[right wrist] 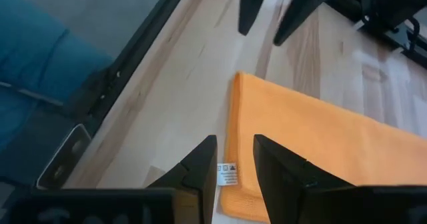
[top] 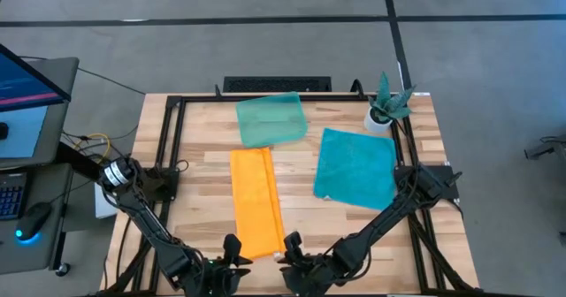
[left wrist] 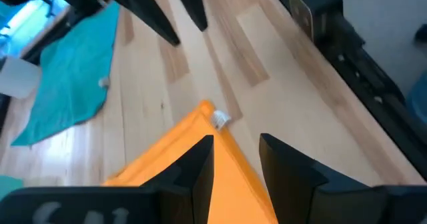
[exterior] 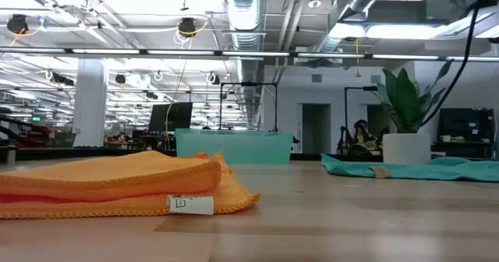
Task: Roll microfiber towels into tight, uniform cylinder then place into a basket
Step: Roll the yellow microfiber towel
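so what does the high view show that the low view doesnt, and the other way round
Only the high view shows both arms: the left gripper and right gripper sit at the near short end of the orange towel, jaws apart, one at each corner. It also shows that towel folded into a long strip and the teal towel spread flat.

Only the low view shows the room behind the table.

Both show the two towels, the basket, the potted plant and the table.

Two dark jointed arms, each gripper (top: pixel 232 249) black, wedge-fingered.
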